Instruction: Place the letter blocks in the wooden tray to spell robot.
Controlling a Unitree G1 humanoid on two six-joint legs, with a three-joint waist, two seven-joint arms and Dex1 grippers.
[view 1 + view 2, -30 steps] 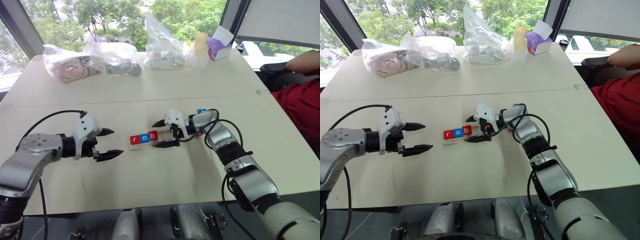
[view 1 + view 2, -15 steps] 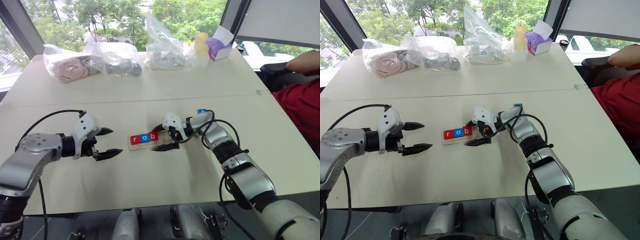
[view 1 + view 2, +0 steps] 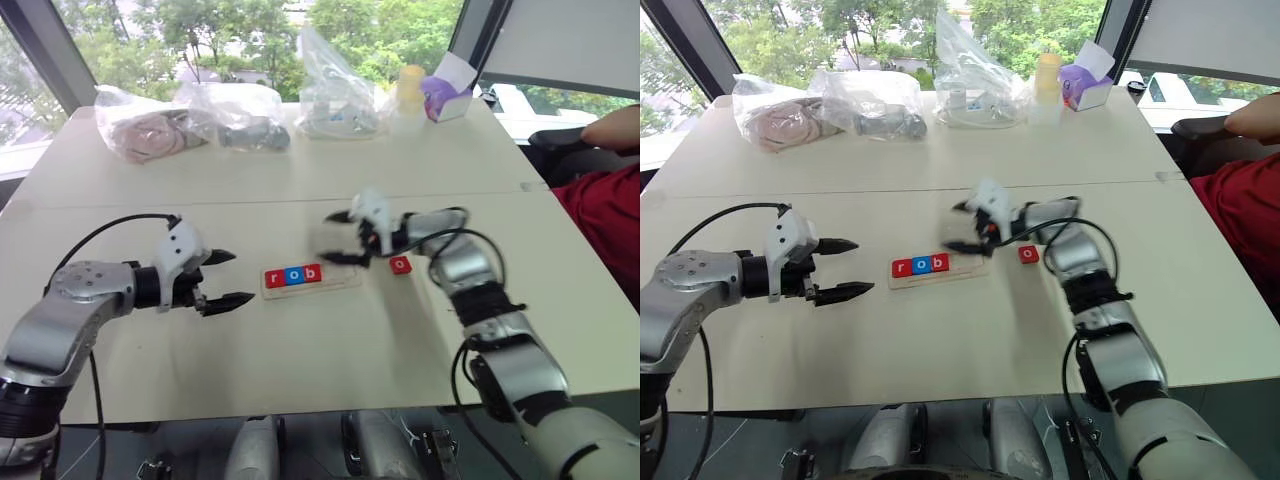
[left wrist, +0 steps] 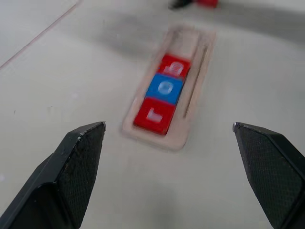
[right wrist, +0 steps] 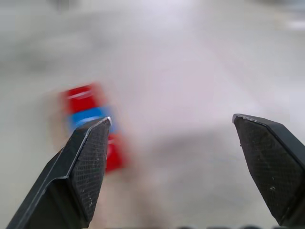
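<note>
The wooden tray (image 3: 338, 279) lies mid-table with three letter blocks in its left part: red r (image 3: 275, 278), blue o (image 3: 293, 275), red b (image 3: 312, 272). Its right part is bare. A red o block (image 3: 400, 265) lies flat on the table just right of the tray. My right gripper (image 3: 335, 238) hovers open and blurred above the tray's right end, holding nothing. Left of the tray, my left gripper (image 3: 236, 277) is open and empty, pointing at it. The left wrist view shows the tray (image 4: 190, 114) ahead between the spread fingers.
Clear plastic bags (image 3: 160, 125) of items, a pale bottle (image 3: 409, 88) and a purple box (image 3: 446, 95) line the table's far edge. A person in a red top (image 3: 610, 205) sits at the right. A seam (image 3: 250, 203) crosses the table behind the tray.
My right gripper has lifted off the tray's right end and swung up and to the right, uncovering the red o block on the table. The left gripper edged slightly toward the tray.
</note>
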